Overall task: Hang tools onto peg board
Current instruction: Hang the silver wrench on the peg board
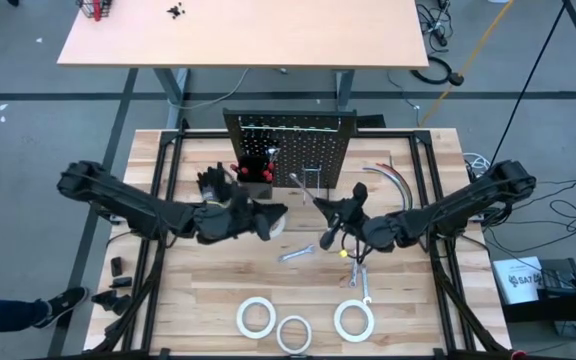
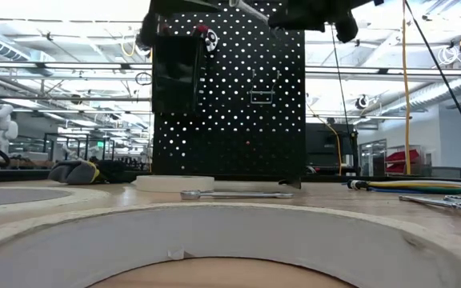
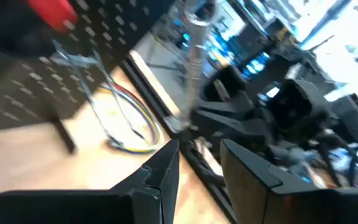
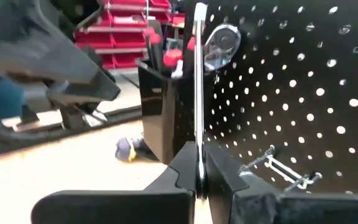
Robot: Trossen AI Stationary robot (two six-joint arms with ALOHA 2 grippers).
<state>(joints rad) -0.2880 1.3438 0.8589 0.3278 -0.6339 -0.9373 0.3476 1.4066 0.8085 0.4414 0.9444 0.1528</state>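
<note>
Overhead, table-level and two wrist views, all sharing the peg board (image 1: 288,148).

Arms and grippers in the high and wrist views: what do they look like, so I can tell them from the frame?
Both arms are dark, jointed and nearly black. The left gripper and right gripper each end in two flat, tapered dark fingers; the right arm's fingers look the same. No markings are visible.

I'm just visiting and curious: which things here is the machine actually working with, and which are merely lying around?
Part of the job:
- peg board
- wrench, clamped in the right gripper
- wrenches
- tape rolls
- screwdrivers in the board's bin

Just lying about:
- black gloves
- coloured cables
</note>
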